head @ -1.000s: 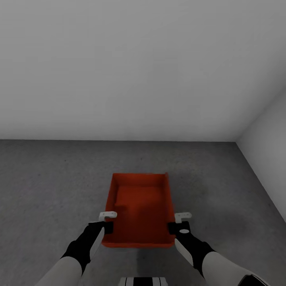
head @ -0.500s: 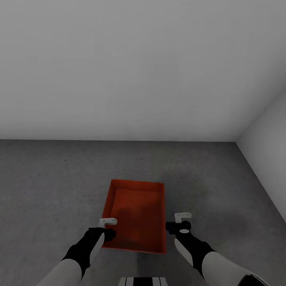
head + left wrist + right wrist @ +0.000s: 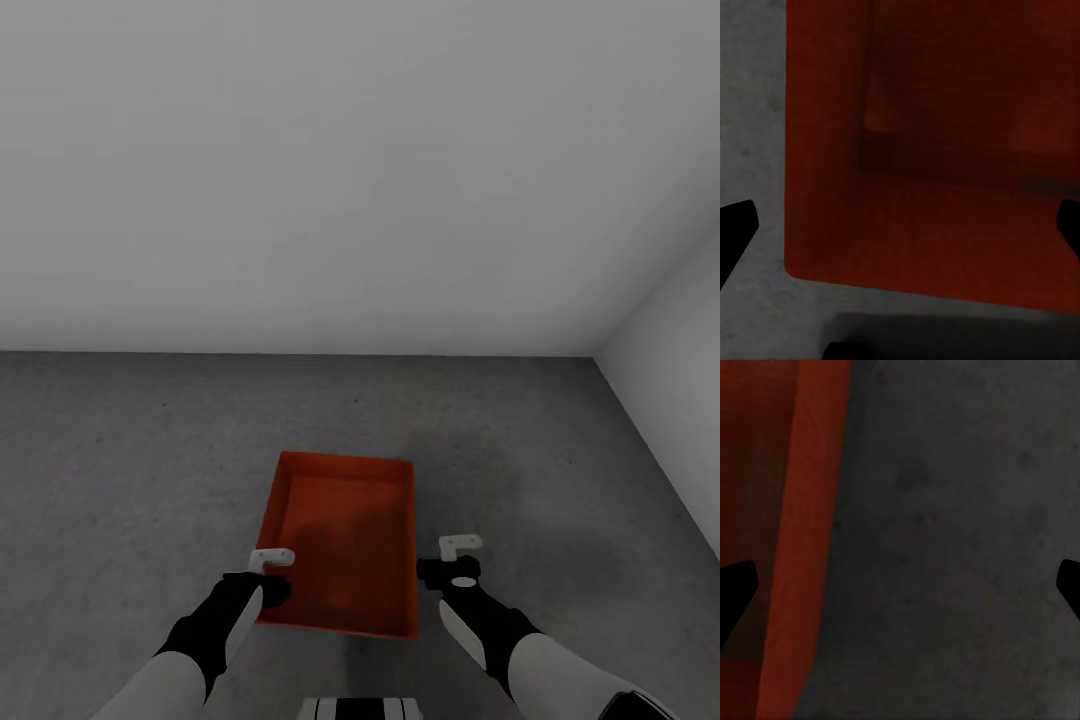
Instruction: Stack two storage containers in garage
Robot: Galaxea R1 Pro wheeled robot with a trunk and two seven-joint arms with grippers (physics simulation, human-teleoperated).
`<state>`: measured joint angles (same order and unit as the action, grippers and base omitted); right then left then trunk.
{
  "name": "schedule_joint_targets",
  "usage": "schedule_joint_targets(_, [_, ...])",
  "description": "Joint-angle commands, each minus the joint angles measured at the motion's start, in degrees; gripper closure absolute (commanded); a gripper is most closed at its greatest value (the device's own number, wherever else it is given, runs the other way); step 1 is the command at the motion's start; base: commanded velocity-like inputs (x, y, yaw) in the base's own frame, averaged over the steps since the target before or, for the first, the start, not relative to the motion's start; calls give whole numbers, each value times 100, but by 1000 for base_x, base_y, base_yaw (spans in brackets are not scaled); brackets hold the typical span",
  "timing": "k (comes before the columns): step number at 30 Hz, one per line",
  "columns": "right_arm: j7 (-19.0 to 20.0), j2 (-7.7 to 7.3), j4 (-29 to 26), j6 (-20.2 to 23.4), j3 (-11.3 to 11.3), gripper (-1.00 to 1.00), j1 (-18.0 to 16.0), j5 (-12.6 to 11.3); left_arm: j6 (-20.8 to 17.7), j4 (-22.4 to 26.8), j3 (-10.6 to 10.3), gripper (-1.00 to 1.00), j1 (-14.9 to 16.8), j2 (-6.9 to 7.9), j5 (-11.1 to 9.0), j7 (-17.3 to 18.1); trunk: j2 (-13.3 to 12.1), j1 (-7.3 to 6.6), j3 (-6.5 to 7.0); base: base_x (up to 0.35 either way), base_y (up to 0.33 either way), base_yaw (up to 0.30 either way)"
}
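At six o'clock in the head view, the robot's trunk (image 3: 352, 708) is peeking in at the lower edge. From seven o'clock the left arm (image 3: 190, 650) is reaching forward, and its left pincer (image 3: 268, 575) is hanging above the near left corner of a red-orange storage container (image 3: 345, 545). From five o'clock the right arm (image 3: 510, 645) is reaching forward, and its right pincer (image 3: 452, 562) is hovering just beside the container's right wall, over bare floor (image 3: 560, 480).

In the left wrist view the left pincer (image 3: 900, 225) is standing released, its dark fingertips (image 3: 736, 225) showing wide apart at the two sides of the picture and gripping nothing; the open container (image 3: 937, 150) is lying beneath them on the concrete (image 3: 750, 112), and a second rim line is showing inside it, though I cannot tell whether that is another bin nested within.

In the right wrist view the right pincer (image 3: 900, 585) is likewise standing released, fingertips (image 3: 735, 589) spread wide, with the container's wall (image 3: 802, 547) along one side and the speckled grey floor (image 3: 960, 540) between the tips.

The container is sitting flat on the dark grey garage floor, towards six o'clock in the head view between the two pincers, its long sides running away from the robot.

Farther off, the floor is meeting a plain white wall (image 3: 300, 180) at twelve o'clock, and a second white wall (image 3: 680, 380) is closing the corner at two o'clock.
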<state>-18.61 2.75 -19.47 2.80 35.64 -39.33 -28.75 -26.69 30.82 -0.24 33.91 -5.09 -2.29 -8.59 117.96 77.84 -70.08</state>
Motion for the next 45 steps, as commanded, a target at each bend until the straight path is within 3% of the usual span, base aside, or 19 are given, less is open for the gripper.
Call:
schedule_joint_targets(1, [-45, -4, -9, 31, 48, -100, -4, -30, -29, 10, -3, -100, 1, -1, -25, -28, 2, -1, -4, 0, 0, 0])
schedule_joint_targets(32, [-81, 2, -32, -50, 42, -100, -4, -21, -29, 3, -5, -100, 2, -10, -24, -38, 2, -1, -4, 0, 0, 0])
schedule_joint_targets(40, [-59, -2, -73, -40, 44, -100, -4, -31, -36, 613, -18, -100, 1, -9, -19, -12, 2, -1, -4, 0, 0, 0])
schedule_joint_targets(45, [-56, -2, -74, -29, 48, -100, -4, 1, -40, 708, -15, -100, 1, -19, -22, -9, 2, -1, -4, 0, 0, 0])
